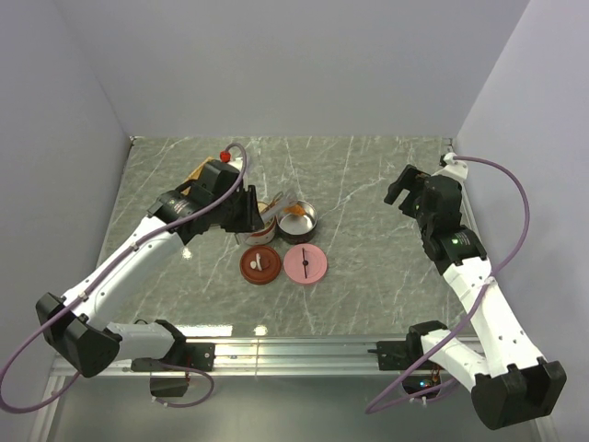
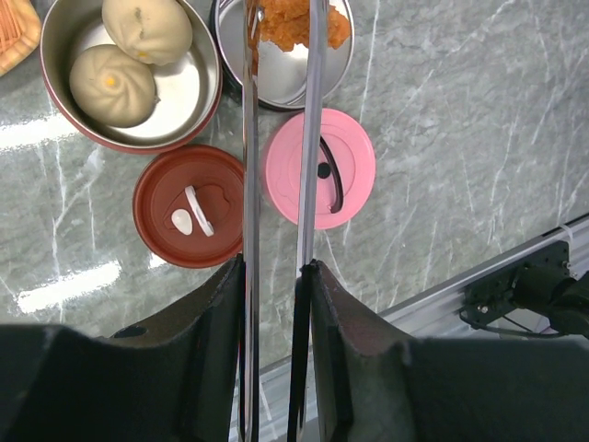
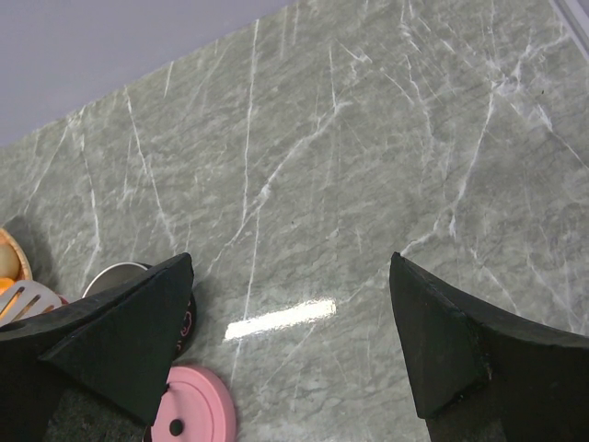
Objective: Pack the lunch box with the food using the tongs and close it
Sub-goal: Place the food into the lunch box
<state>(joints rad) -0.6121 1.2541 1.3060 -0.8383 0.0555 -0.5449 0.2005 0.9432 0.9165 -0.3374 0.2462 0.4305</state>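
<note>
The right gripper (image 3: 290, 267) stands wide and empty over the table (image 3: 368, 138), far right, well apart from the work. The left gripper (image 2: 274, 269) clamps the tongs (image 2: 250, 184) by their near end. Two open tins sit mid-table: the left tin (image 2: 184, 92) holds two pale, pleated buns (image 2: 110, 83), the right tin (image 2: 336, 64) an orange chunk (image 2: 281, 23). The brown lid (image 2: 166, 193) and pink lid (image 2: 354, 161) lie just near of them.

The tongs are pressed in, tips pinching the chunk; whether it rests on the tin floor cannot be told.

Risk: the chunk looks ragged and crumbly. Over-squeezing may break it, a loose grip may drop it outside, and the long tongs may knock the rim.
</note>
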